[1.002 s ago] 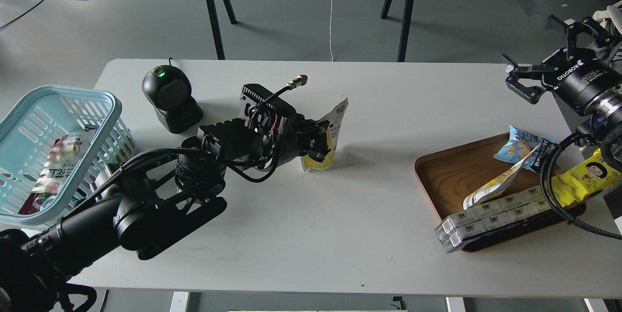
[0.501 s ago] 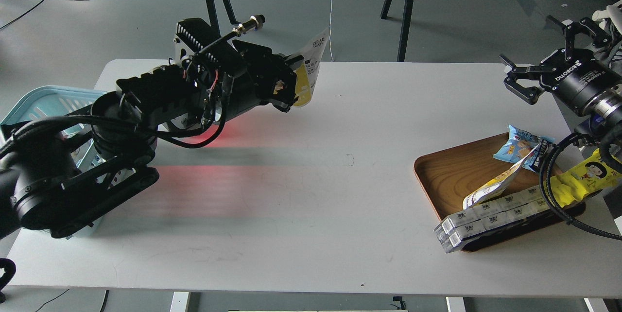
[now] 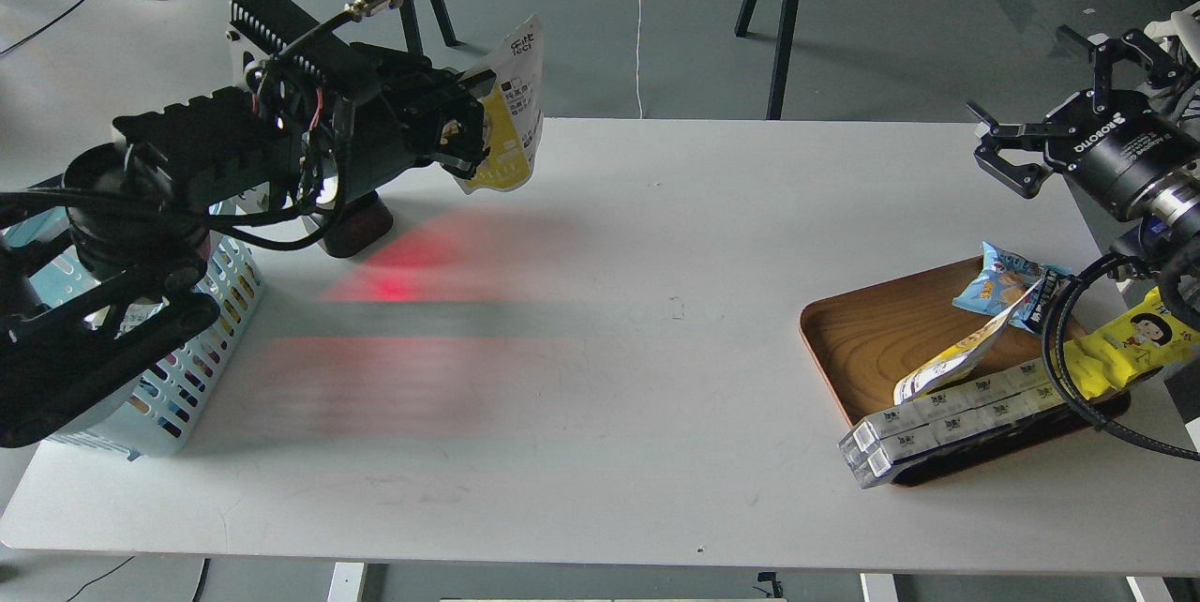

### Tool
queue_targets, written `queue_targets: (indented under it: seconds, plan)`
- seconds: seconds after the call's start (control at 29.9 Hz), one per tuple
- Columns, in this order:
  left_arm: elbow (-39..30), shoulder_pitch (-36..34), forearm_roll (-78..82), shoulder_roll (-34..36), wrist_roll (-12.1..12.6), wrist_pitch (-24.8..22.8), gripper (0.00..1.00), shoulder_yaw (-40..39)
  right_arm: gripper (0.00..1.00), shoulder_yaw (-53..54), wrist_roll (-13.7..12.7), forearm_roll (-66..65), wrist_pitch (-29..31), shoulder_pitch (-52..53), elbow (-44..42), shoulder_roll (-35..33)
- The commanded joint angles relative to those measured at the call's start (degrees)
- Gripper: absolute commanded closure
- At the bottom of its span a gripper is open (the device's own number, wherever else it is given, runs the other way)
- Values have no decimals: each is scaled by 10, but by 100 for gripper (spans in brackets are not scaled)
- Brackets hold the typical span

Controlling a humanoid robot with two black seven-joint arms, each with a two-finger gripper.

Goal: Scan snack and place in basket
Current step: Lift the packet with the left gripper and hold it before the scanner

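Left gripper (image 3: 466, 135) clamped on snack (image 3: 511, 110), pouch held upright in the air, white printed back toward the camera. Lifted off the table (image 3: 609, 321) a second ago, now carried left and up, above the scanner (image 3: 352, 222), mostly hidden under the arm. Red scan light spread on the table beside it, absent a second ago: probably scanning, or just scanned. Basket (image 3: 202, 363) at the left table edge, partly behind the arm; drop not yet made. Right gripper (image 3: 1008, 152) open, idle behind the tray (image 3: 862, 339), unchanged.
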Motion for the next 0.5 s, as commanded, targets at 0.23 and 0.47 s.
queue_targets:
  seconds: [0.23,0.47]
  plan:
    - [1,13,-4,0,5,0,100,16,0,-1,0,0,0,0,0,-1]
    - [1,28,-3,3,12,0,100,44,0,-1,0,0,0,-1,0,-1]
